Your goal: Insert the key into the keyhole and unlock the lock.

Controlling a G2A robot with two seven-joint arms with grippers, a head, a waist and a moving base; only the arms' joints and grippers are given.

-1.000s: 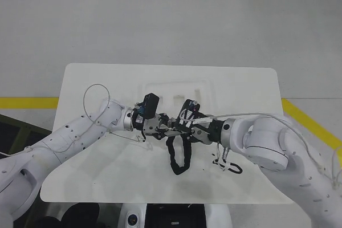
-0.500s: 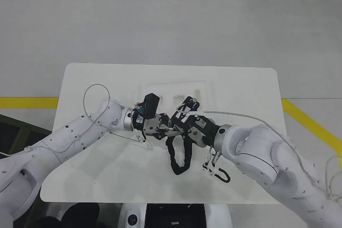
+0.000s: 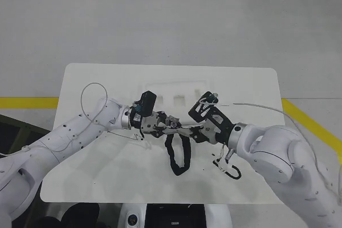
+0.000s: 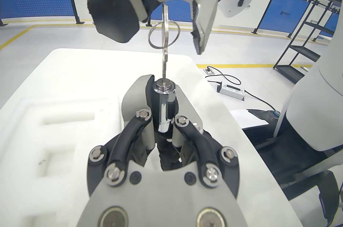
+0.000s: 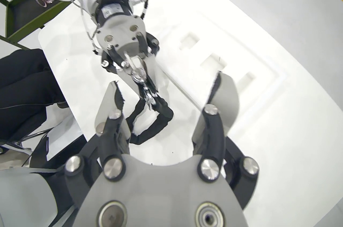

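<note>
Mid-frame, the key (image 4: 164, 32) sits in the lock (image 4: 161, 118) that the left gripper (image 4: 164, 90) clamps; the right gripper (image 5: 167, 83) gapes, off the key, so turning likely remains.

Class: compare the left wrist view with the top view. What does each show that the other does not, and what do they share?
Left wrist view: the key stands in the keyhole of the lock, with the open right gripper spread around the key's head. Top view: the lock's black cable hanging in a loop over the table. Shared: the left gripper shut on the lock, the right gripper facing it, and the white foam tray.
</note>
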